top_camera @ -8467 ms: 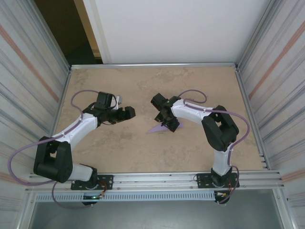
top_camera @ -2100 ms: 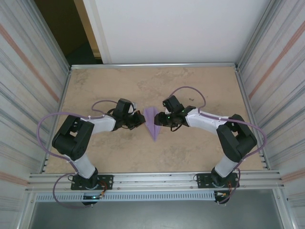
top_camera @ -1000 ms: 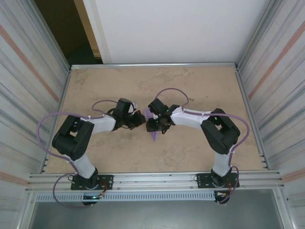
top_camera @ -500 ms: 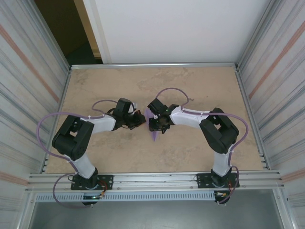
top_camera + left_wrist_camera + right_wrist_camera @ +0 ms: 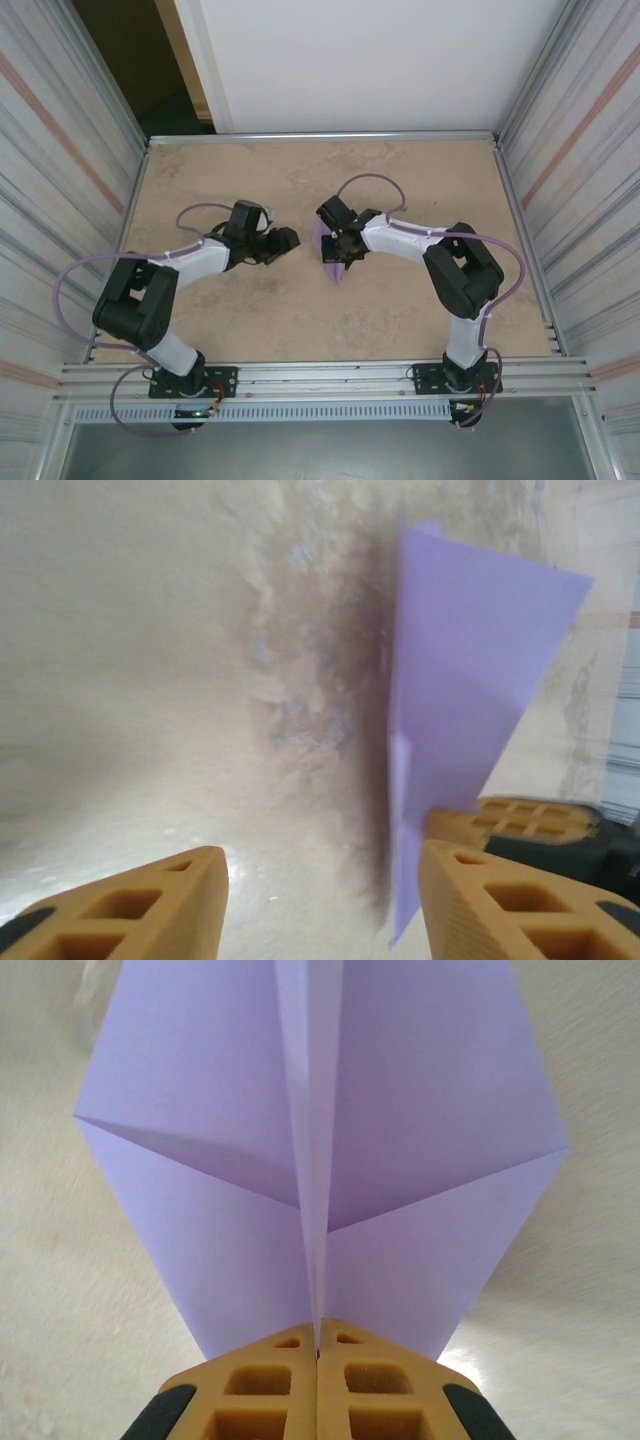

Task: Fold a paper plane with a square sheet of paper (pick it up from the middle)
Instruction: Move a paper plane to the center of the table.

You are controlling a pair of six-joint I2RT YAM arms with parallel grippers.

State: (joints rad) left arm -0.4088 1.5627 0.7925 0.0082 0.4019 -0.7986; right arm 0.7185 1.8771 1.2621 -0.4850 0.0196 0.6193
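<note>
Paper plane (image 5: 320,1140): at centre of desk (image 5: 420,180), nose toward 6 o'clock in top view.
Right gripper (image 5: 318,1332): clenched on plane's centre crease, wings spread to either side.
Left gripper (image 5: 320,870): released, empty; plane just beside, at its 3 o'clock.
Handling, judged: paper light, thin, limp, easily crushed. Hold at layered crease, not at single wing.

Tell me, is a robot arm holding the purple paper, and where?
Yes. The right pincer pinches the paper plane by its centre crease. The left pincer is open and holds nothing.
</note>
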